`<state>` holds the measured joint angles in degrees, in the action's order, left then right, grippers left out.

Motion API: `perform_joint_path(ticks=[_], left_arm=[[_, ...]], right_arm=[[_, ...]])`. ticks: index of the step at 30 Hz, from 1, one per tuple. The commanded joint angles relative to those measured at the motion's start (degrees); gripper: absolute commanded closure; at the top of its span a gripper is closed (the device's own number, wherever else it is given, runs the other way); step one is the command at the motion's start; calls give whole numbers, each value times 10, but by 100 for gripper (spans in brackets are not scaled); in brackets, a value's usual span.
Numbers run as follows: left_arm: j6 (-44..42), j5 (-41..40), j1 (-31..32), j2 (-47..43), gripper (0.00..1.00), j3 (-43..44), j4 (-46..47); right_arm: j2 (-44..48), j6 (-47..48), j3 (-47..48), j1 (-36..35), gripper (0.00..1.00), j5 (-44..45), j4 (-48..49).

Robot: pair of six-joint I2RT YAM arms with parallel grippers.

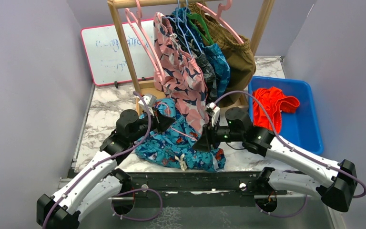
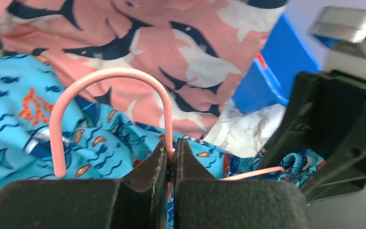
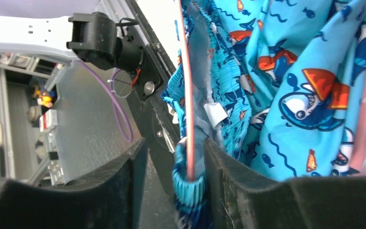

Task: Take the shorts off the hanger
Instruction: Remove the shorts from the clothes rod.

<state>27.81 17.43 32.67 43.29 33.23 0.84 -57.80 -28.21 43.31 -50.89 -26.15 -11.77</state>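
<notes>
The blue cartoon-print shorts (image 1: pixel 171 143) lie on the marble table between both arms, still on a pink wire hanger (image 2: pixel 109 76). My left gripper (image 2: pixel 170 152) is shut on the neck of that hanger, just below its hook. My right gripper (image 3: pixel 174 157) is open, its jaws standing on either side of the elastic waistband (image 3: pixel 190 186) and the hanger wire (image 3: pixel 187 95). Pink-and-navy print shorts (image 1: pixel 183 71), teal-blue patterned shorts (image 1: pixel 219 62) and other pairs hang on the wooden rack (image 1: pixel 124 43). Orange shorts (image 1: pixel 272 105) lie in the blue bin (image 1: pixel 310 119).
A whiteboard (image 1: pixel 107 52) leans at the back left. Lavender-grey walls close in both sides. The blue bin sits at the right edge of the table. The hanging shorts reach down close over both grippers.
</notes>
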Motion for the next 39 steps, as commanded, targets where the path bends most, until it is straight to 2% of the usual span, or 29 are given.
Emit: perform_joint_path(ticks=[1,4,6,12,17,21,22,27,31,33,35,37,39], left_arm=[[-48,-112,-4,-14,100,39,-81],[-95,-174,-4,-29,100,70,-140],[-121,-193,-5,-38,100,79,-151],[-147,-197,-4,-31,100,97,-166],[-152,-184,-4,-29,100,98,-168],[-157,-175,-4,-31,100,104,-183],[-156,-176,-4,-35,100,104,-188],[-144,-181,-4,-55,100,96,-194],[-132,-173,-4,-60,100,97,-193],[-129,-169,-5,-65,100,98,-196],[-127,-173,-4,-69,100,101,-203],[-123,-184,-4,-72,100,108,-213],[-123,-195,-4,-75,100,113,-221]], right_arm=[[-3,17,81,-1,42,65,-109],[-9,45,133,-1,34,102,-183],[-7,51,145,-1,33,118,-194],[-13,61,120,-1,41,92,-179],[-35,44,111,-1,39,179,-171],[-47,28,123,-1,42,267,-187],[-50,30,124,-1,43,269,-187],[-87,60,128,-1,44,129,-158],[-113,48,118,-1,53,81,-106],[-119,44,116,-1,61,76,-93],[-112,34,113,-1,66,115,-95],[-91,5,97,-1,77,179,-96],[-62,-12,74,-1,93,222,-92]])
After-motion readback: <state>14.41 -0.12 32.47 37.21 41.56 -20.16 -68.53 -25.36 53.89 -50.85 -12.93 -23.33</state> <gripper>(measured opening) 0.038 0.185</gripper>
